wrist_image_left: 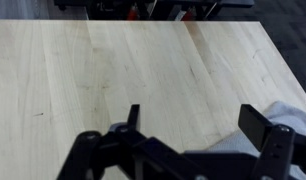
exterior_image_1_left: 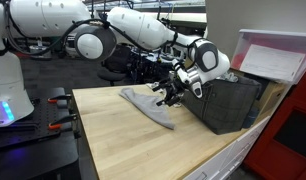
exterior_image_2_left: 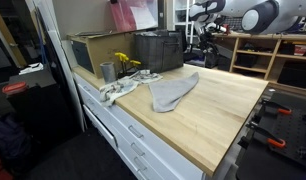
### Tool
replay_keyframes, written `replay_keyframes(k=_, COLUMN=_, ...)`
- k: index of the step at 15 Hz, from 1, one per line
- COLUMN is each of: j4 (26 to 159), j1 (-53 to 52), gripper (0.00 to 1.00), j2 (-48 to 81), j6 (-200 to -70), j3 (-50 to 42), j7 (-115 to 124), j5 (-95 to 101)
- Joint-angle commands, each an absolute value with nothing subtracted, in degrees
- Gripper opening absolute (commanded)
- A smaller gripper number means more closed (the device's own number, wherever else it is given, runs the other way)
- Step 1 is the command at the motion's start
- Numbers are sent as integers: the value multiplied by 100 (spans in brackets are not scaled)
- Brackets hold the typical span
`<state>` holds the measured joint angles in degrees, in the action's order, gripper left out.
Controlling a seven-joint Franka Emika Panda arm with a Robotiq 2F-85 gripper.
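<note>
Open fingers (wrist_image_left: 255, 125) over grey cloth (exterior_image_1_left: 146, 105), nothing gripped.
Gripper (exterior_image_1_left: 171, 93) hovers at cloth's 2 o'clock end; unheld, cloth lies slack on worktop (exterior_image_1_left: 133, 145), crate (exterior_image_1_left: 229, 102) at 3 o'clock.

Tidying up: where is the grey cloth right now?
In both exterior views the grey fabric cloth lies on the light wooden table, beside the black box-shaped crate, close under the claw.
</note>
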<state>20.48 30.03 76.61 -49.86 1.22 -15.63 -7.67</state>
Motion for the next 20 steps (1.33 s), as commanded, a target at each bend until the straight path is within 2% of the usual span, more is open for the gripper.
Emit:
replay_keyframes(k=1, j4=2048, j1=2950, gripper=100, j2=7685, j6=-5878, j3=179, j7=-1424, j5=-842)
replay_keyframes(k=8, j4=2093, j1=2773, gripper=100, j2=8200, j6=-8058, j3=133, j7=-1346, j5=-761)
replay_keyframes(k=16, j4=2119, j1=2785, gripper=100, j2=8505, j6=-8983, j3=72, j7=-1191, j5=-660)
replay_keyframes(k=17, j4=2125, j1=2779, gripper=96, j2=8506, j6=-9003, j3=55, j7=-1205, j5=-634)
replay_keyframes(k=18, j4=2116, j1=2776, gripper=74, j2=8506, j6=-9021, j3=45, j7=-1212, j5=-622)
replay_keyframes(k=20, j4=2107, j1=2765, gripper=69, j2=8506, j6=-9071, j3=28, j7=-1234, j5=-607)
